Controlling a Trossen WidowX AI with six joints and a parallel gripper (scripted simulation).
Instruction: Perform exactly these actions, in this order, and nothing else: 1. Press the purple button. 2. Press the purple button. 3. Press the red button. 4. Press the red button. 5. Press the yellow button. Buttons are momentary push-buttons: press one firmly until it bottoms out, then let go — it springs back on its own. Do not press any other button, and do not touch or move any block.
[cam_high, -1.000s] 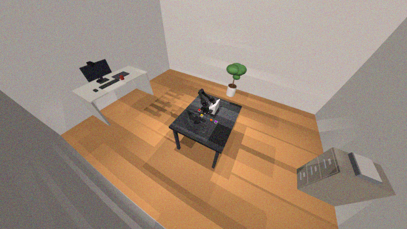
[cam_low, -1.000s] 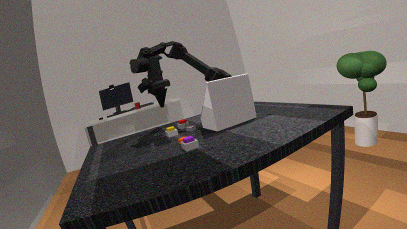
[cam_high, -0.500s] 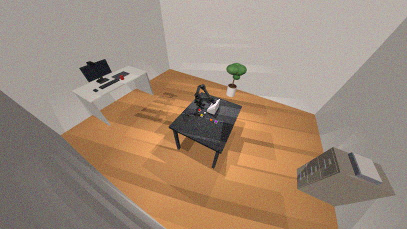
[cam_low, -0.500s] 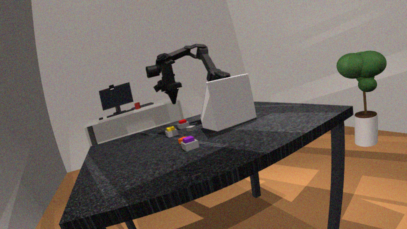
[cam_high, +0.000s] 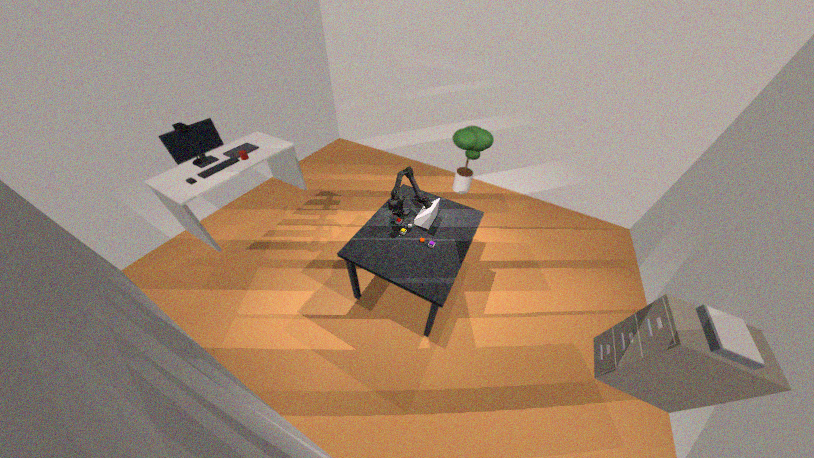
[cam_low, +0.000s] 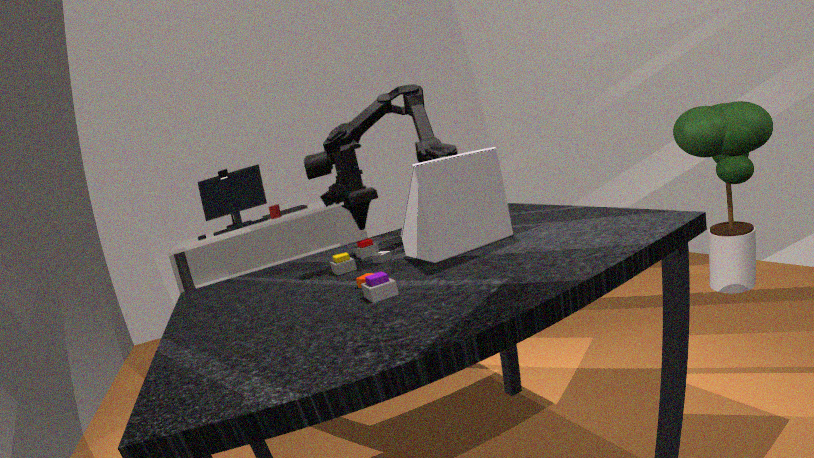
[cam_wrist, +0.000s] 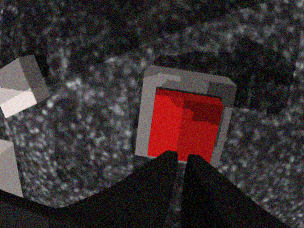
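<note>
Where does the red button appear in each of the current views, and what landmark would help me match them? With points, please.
Top: the red button (cam_high: 399, 220) (cam_low: 365, 243) (cam_wrist: 172, 122) is just left of centre, on the table.
Exterior: near the centre, below the gripper (cam_low: 362, 227) (cam_wrist: 180, 164).
Wrist: near the centre, just beyond the fingertips.
Shared landmark: the black tabletop (cam_high: 398, 256) (cam_low: 273, 341) (cam_wrist: 90, 140), seen in all three.

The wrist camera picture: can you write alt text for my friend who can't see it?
A red button in a gray square frame fills the middle, with the two dark fingertips of the robot's closed tool at its near edge. Parts of pale gray blocks show at the left, on a speckled dark tabletop.
</note>
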